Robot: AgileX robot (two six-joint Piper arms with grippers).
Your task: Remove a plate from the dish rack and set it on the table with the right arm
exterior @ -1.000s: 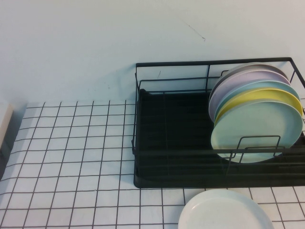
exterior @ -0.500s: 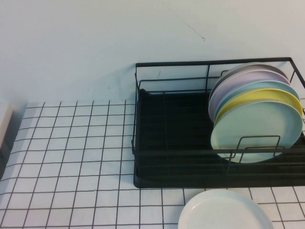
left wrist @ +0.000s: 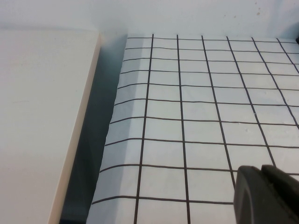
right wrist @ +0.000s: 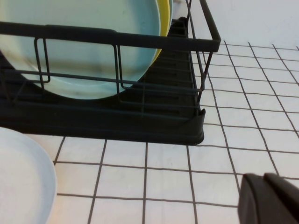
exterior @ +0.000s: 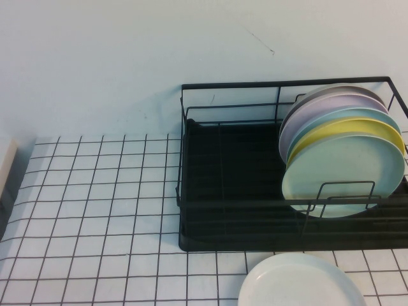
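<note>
Nothing has moved since the earlier frames. The right gripper (right wrist: 271,198), fingers clenched on nothing, hangs low over the table (exterior: 95,210) just beside the dish rack (exterior: 229,236); the off-white plate (exterior: 299,282) lies flat on the table in front of the rack, apparently delivered. The left gripper (left wrist: 268,196), parked at the table's far left, is nowhere near; whether it is clenched I cannot tell

Five plates are seen stood on edge, stacked close at the rack's right end: mint-green plate (exterior: 345,178) at front, yellow plate (exterior: 357,131) just behind, then a teal plate (exterior: 347,115), w/ a lavender plate (exterior: 306,115) further back and a grey plate at the very back. A pale wall (exterior: 127,57) is seen behind. A cream board (left wrist: 37,121) is seen beside the gridded surface's edge, apart by a dark gap.
</note>
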